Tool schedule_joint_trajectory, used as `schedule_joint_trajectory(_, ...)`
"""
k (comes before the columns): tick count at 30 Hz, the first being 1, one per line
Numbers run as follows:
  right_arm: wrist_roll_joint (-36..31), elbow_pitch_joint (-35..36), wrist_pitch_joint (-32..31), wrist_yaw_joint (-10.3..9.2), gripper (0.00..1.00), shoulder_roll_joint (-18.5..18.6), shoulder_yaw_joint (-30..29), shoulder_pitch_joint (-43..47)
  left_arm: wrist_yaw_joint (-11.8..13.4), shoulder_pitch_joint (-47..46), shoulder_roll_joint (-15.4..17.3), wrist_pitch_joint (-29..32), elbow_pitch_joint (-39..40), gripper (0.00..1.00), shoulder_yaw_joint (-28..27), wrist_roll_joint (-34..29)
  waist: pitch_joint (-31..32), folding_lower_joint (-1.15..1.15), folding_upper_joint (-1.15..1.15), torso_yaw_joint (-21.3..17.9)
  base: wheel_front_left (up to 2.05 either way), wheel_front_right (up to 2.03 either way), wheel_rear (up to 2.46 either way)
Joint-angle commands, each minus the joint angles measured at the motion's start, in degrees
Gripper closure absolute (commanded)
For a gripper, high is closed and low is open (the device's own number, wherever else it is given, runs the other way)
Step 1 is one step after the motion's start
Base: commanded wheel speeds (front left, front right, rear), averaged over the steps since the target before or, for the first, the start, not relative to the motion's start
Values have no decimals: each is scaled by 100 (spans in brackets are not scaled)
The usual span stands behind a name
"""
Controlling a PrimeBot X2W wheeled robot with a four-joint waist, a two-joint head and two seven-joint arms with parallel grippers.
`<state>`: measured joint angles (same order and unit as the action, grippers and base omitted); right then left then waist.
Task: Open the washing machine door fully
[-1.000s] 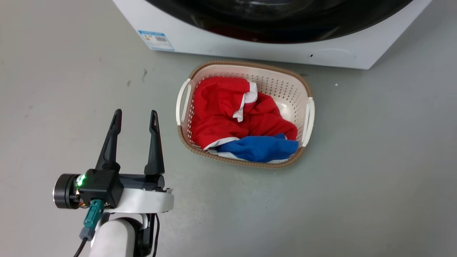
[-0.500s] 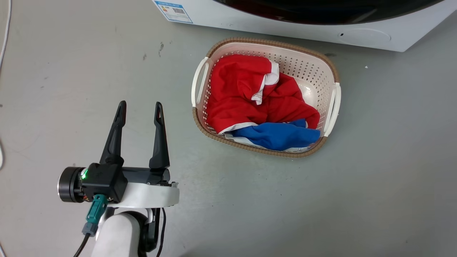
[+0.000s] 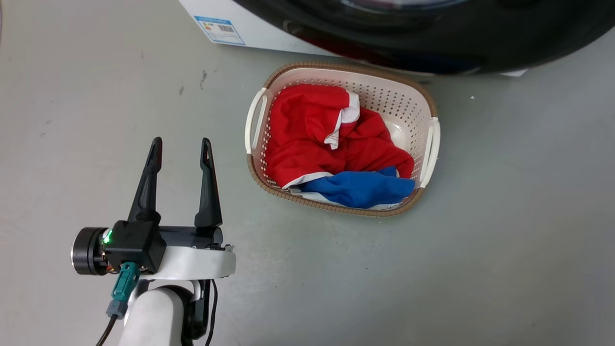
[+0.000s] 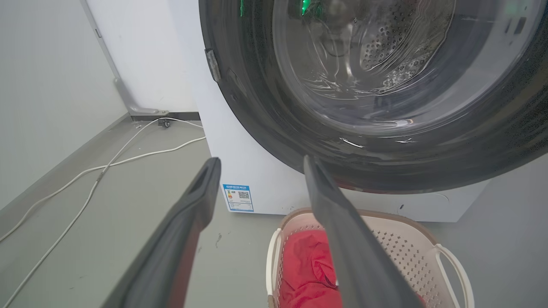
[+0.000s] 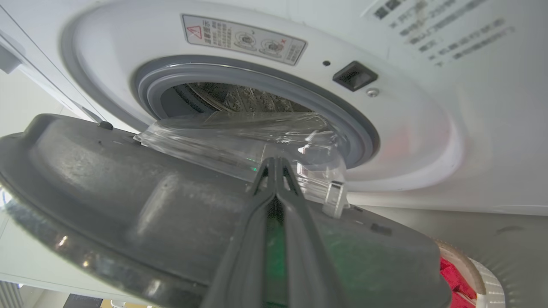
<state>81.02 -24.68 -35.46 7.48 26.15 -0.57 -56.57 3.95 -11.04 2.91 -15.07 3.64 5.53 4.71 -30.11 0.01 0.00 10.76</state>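
The washing machine door (image 3: 432,43) stands partly open, its glossy black rim hanging over the far edge of the basket. The left wrist view shows its black rim (image 4: 265,119) around clear glass, in front of the white washing machine (image 4: 265,192). In the right wrist view my right gripper (image 5: 276,164) is shut, its fingers lying against the door's grey inner side (image 5: 107,184) beside the glass bowl. Behind it are the grey gasket (image 5: 342,115) and the steel drum. My left gripper (image 3: 180,149) hangs open and empty over the floor, left of the basket.
A cream laundry basket (image 3: 427,139) with red and blue clothes sits on the grey floor just before the machine, under the door's rim. A white cable (image 4: 107,164) runs along the floor left of the machine, near a wall.
The head camera has shifted. The door's black rim now covers the machine's lower front and reaches over the basket, so it has swung further out. The left gripper stays open in place.
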Motion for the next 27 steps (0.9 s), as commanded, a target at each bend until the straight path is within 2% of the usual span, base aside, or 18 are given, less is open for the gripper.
schedule_joint_trajectory(1, 45, 104, -53, 2, 100, -86, 19, 155, -18, 31, 0, -16, 6, 0, -17, -28, 41, -1, 0, -42, 0, 0, 0)
schedule_joint_trajectory(10, 314, 1155, -363, 2, 100, -256, 34, 1371, -71, 126, 0, -16, -9, 0, -106, -96, 204, -1, 0, -189, 0, 0, 0)
schedule_joint_trajectory(20, 540, 2504, -505, 8, 100, -630, 216, 2660, -111, 210, -1, -16, -60, 0, -148, -146, 401, -1, 0, -209, 0, 0, 0)
schedule_joint_trajectory(27, 571, 3192, -558, 8, 100, -950, 573, 3553, -97, 312, -1, -16, -103, 0, -141, -170, 642, -1, 0, -207, 0, 0, 0)
